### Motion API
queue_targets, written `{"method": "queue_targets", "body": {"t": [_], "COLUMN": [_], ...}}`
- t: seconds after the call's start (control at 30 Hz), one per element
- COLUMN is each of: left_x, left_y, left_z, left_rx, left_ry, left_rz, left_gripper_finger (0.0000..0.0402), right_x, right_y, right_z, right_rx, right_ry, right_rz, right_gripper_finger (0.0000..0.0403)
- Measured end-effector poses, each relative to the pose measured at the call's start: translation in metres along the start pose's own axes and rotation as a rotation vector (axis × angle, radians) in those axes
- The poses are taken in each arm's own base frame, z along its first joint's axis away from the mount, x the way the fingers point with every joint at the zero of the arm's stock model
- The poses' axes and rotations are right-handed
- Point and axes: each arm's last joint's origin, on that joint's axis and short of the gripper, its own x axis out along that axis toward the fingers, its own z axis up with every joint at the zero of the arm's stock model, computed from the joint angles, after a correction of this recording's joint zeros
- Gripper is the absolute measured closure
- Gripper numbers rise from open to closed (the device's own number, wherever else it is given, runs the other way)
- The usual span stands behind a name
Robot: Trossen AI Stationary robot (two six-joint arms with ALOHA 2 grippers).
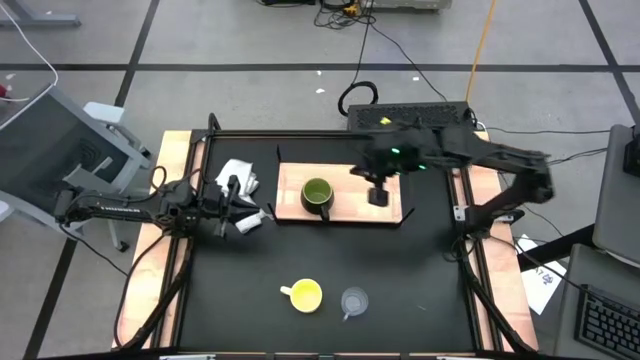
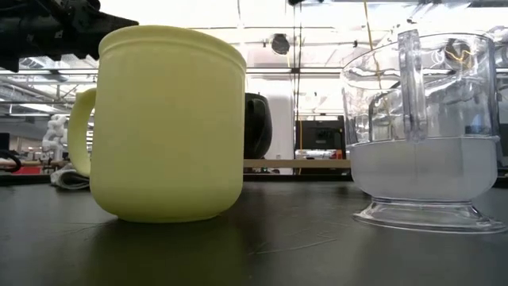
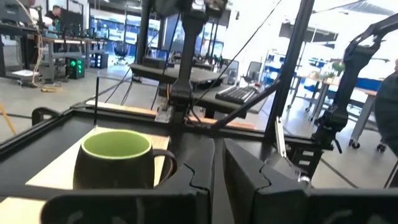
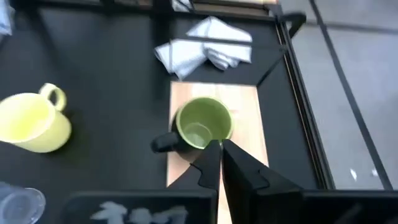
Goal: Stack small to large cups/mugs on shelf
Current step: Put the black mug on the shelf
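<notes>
The green mug (image 1: 318, 196) sat upright on the shelf (image 1: 385, 212), roughly mid-board, mouth up. Its handle stuck out toward the near side of the counter (image 1: 400, 280) and a bit toward the right claw (image 1: 378, 195). That claw hung over the shelf just beside the mug, on the bare right part of the board. In its wrist cam the fingers (image 4: 209, 163) looked pressed together with nothing between them.

The yellow mug (image 1: 303, 295) and the glass cup (image 1: 354, 301) stood upright near the counter's front edge, well apart from both claws, side by side with a gap. The yellow one's handle pointed left, along the front edge.

The left claw (image 1: 228, 205) was off the shelf's left end, just beside a white cloth (image 1: 238, 176), aimed at the green mug. Its fingers (image 3: 200, 180) also looked shut and empty. Lots of open black counter lay between the shelf and the two front cups.
</notes>
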Motion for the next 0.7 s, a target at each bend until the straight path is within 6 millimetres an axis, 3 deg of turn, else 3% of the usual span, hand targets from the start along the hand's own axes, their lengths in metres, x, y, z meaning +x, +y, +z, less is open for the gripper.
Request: {"method": "queue_targets", "body": {"t": [0.23, 0.7], "left_x": [0.0, 0.0], "left_y": [0.0, 0.0], "left_z": [0.001, 0.001], "left_rx": [0.016, 0.038], "left_ry": [-0.01, -0.006], "left_rz": [-0.001, -0.001], "left_gripper_finger": [0.0369, 0.0369], "right_x": [-0.026, -0.031], "right_y": [0.018, 0.051], "right_z": [-0.046, -0.135], "right_rx": [0.029, 0.01], "right_ry": [-0.158, -0.189], "right_rz": [0.029, 0.197], "right_gripper_finger": [0.0402, 0.0403]}}
